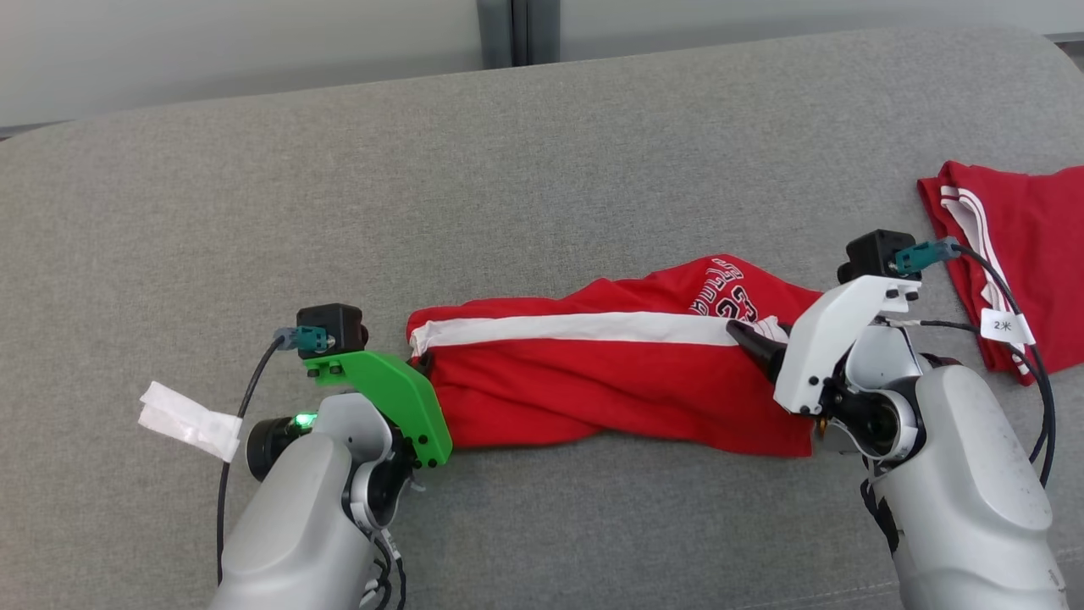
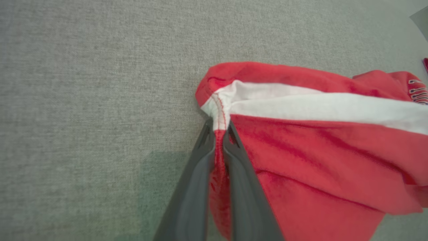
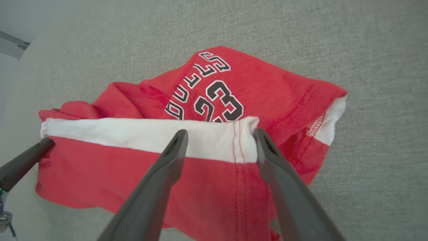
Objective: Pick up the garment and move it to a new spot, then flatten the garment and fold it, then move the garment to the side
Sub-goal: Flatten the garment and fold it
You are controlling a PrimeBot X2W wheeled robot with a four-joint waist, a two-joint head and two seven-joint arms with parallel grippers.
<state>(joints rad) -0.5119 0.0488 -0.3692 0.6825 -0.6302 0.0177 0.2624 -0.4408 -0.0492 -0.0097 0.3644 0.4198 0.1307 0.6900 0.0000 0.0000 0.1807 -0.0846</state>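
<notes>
Left gripper [image 2: 219,126] is clamped tight on the hem of the red soft-knit garment [image 1: 593,381] w/ a white stripe. Cloth is squeezed between both dark fingers, right at the stitched seam where white meets red. In the head view those fingers are hidden under the green plastic bracket [image 1: 398,398].

Right gripper [image 3: 220,134] is spread wide, nothing in it. Its tips sit at the opp. end of the white stripe, one either side of a double-stitched seam; touching or just above, can't tell.

Garment lies bunched in a long twisted roll across the middle of the grey woven upholstered surface [image 1: 542,152], well clear of its far edge. Fuzzy, matte cloth w/ deep folds. Black-and-white print reads "23"; the letters above it run into a crease, can't read them in full.

Second red-and-white cloth [image 1: 1025,246] lies toward the surface's right side, cut off by the frame. White paper tag [image 1: 1006,326] hangs on the right cable, marked "2米".
</notes>
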